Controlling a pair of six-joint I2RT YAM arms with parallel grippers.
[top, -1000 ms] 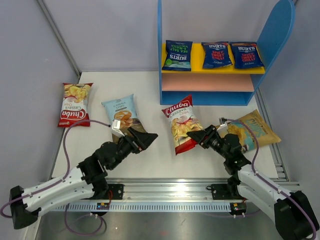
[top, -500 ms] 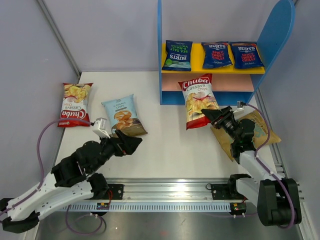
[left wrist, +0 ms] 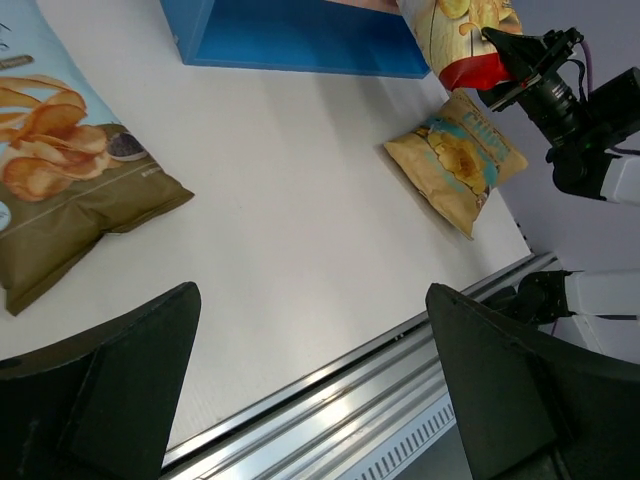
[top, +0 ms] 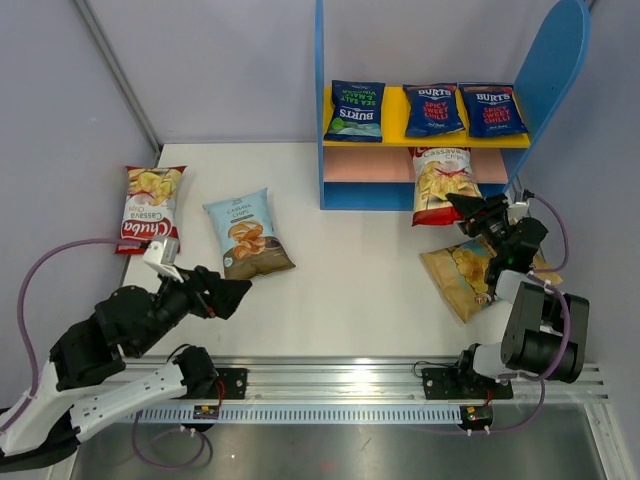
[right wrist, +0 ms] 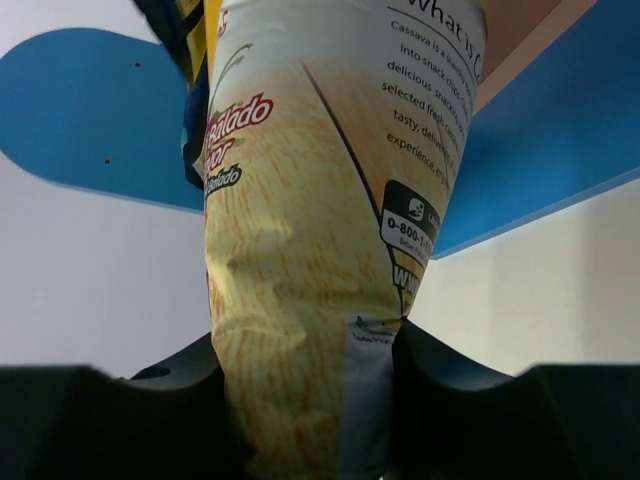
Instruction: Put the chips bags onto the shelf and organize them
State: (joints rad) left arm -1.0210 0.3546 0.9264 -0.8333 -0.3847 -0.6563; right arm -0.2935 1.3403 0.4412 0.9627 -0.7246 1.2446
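My right gripper [top: 468,208] is shut on the bottom edge of a red-white Chuba bag [top: 440,183] and holds it tilted, its top over the right part of the shelf's [top: 555,70] pink middle board [top: 370,165]. In the right wrist view the bag [right wrist: 310,240] fills the gap of that gripper [right wrist: 305,350]. Three dark blue Burts bags [top: 433,108] lie on the yellow board. On the table lie a second Chuba bag [top: 150,208], the light blue-brown cassava bag [top: 247,232] and the tan-gold bag [top: 462,275]. My left gripper [top: 225,295] is open and empty, near of the cassava bag [left wrist: 70,190].
The shelf stands at the table's back right, its tall rounded blue side [right wrist: 90,110] on the right. Grey walls close in on the left and right. A metal rail [top: 330,385] runs along the near edge. The tan-gold bag [left wrist: 455,160] lies just below the right arm.
My right gripper carried the Chuba bag from the table's middle up and right to the shelf's pink board. My left arm drew back left and near, away from the cassava bag.
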